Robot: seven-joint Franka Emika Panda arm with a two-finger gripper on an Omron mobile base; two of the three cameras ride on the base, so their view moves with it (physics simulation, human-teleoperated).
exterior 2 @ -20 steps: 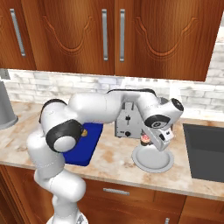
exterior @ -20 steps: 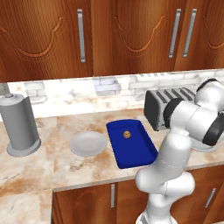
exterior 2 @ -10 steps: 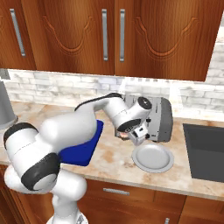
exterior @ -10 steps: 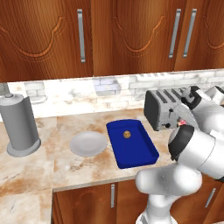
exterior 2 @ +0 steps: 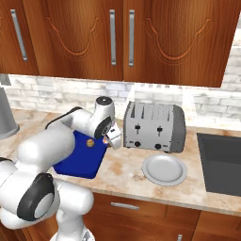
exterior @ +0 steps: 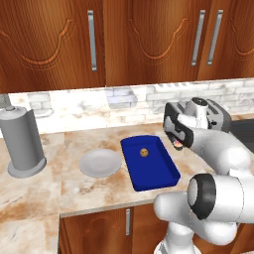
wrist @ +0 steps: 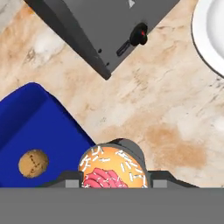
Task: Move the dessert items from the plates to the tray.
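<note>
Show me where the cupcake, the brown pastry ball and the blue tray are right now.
cupcake (wrist: 112, 171), hand view, on its sprinkled frosting top.
brown pastry ball (exterior: 144, 152), left base view, on the ball's middle.
blue tray (exterior: 154, 173), left base view, on a bare part of its floor.

Open tabletop (wrist: 175, 118) lies ahead of the gripper (wrist: 113, 181). The toaster (exterior 2: 154, 126) stands close beyond it, blocking that side. The tray (wrist: 39, 127), beside the gripper, offers free floor around the ball pastry (wrist: 33, 163).
</note>
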